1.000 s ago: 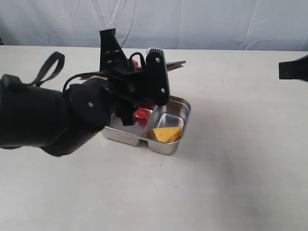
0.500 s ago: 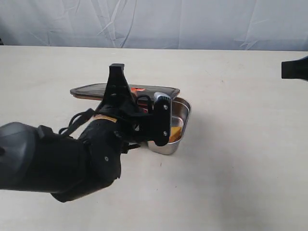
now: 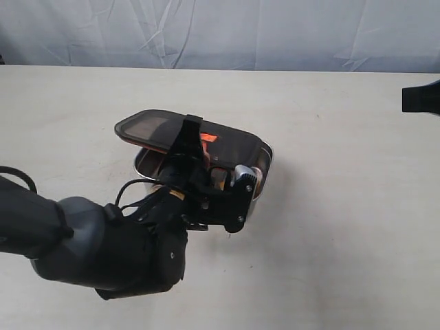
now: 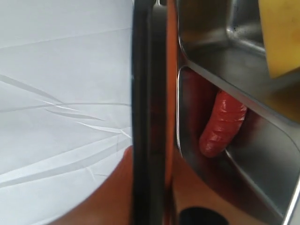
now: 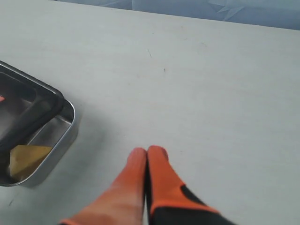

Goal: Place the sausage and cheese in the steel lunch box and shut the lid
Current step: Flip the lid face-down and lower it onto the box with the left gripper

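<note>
Lid [image 3: 158,130]: smoky, translucent, hanging tilted just above the steel lunch box [image 3: 142,165] and covering most of it. It is not seated; the left wrist view shows a clear gap between its orange seal rim and the box wall.

Left gripper [image 3: 192,134]: clamped on the lid's near long edge, one finger over the top and the other underneath.

Right gripper [image 5: 147,154]: fingertips pressed together, holding nothing, hovering over bare table [image 3: 344,240] off the cheese end of the box.

Contents: the sausage [image 4: 221,125] lies in one compartment and the cheese [image 4: 281,37] in the other, across the divider. Both sit below the rim, so loading looks done and closing is the step in hand.

How to do it well, as I judge it:
- Level the lid before lowering. As tilted, one edge would land first and skid.
- In the exterior view the lid's left end seems to overhang the box's left rim. Square the rounded corners to the box first.
- Lower slowly and let the seal meet the rim all round.
- Release only once the lid rests on its own. A pinched edge could drag the light box.
- Then press down near the centre.
</note>
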You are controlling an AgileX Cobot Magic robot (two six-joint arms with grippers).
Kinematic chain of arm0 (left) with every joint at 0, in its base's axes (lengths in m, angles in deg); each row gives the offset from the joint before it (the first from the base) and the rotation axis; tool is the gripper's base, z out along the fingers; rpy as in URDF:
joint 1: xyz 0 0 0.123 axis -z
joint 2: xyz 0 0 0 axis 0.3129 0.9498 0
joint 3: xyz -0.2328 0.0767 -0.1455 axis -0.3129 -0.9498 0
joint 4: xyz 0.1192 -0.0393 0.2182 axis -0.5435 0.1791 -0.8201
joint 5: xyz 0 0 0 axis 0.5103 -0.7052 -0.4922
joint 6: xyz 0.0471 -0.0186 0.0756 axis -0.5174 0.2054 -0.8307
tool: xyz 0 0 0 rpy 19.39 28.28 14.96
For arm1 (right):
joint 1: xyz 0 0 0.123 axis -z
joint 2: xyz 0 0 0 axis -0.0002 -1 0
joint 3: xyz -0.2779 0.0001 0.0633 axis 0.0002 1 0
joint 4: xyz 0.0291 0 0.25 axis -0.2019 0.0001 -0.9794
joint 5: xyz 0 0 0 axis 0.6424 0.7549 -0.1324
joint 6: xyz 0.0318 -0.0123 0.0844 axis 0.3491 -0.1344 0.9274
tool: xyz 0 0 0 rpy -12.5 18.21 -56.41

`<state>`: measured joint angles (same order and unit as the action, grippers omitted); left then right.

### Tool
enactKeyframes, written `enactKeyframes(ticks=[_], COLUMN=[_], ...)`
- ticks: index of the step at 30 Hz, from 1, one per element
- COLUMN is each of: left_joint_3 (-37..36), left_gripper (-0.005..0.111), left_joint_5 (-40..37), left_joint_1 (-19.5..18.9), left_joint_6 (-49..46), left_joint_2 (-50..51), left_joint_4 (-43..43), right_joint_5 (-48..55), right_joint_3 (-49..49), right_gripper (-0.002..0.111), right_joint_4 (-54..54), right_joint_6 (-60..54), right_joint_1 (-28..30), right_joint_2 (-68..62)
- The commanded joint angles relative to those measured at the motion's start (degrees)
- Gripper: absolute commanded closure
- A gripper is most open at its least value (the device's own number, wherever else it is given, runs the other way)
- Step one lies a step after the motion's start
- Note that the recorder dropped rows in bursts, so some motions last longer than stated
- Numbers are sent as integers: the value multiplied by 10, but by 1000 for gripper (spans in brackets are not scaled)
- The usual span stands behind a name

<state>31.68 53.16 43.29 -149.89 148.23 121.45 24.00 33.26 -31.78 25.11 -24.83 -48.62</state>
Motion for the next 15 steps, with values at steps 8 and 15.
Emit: enactKeyframes(ticks=[8, 15], left_joint_3=[-2, -2], left_gripper=[107, 107], left_joint_5=[-44, -44], left_joint_1=[3, 28], left_joint_6=[20, 24], left_joint_2=[2, 2], left_joint_4=[-14, -12], right_joint_5=[-3, -3], right_joint_3=[3, 3], right_gripper=[108, 108], right_joint_4=[5, 5], right_joint_6=[0, 0], right_joint_1=[3, 3], right_joint_2=[2, 2])
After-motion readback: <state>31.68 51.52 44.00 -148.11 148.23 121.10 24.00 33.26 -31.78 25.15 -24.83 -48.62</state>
